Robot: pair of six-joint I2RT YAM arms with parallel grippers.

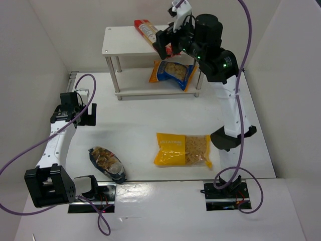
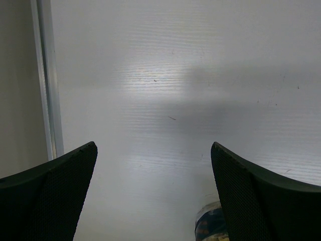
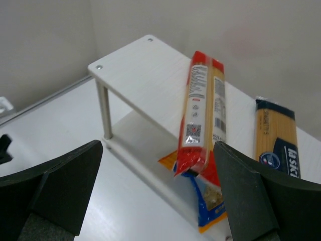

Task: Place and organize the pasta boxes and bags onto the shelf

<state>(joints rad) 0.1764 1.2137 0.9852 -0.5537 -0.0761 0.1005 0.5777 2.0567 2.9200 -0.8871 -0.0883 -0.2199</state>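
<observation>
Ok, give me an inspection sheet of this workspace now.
Surface: white table, bare between the packs.
Job's things: shelf; red pack and spaghetti pack on its top board, the red one's near end apparently overhanging; blue-orange bag on the lower board; yellow bag and dark-blue bag on the table.
Clutter: nothing seen.
Grippers: left gripper open over bare table; right gripper open in the air, short of the red pack.
Cables: purple cables loop from both arms.
Surroundings: white walls.
</observation>
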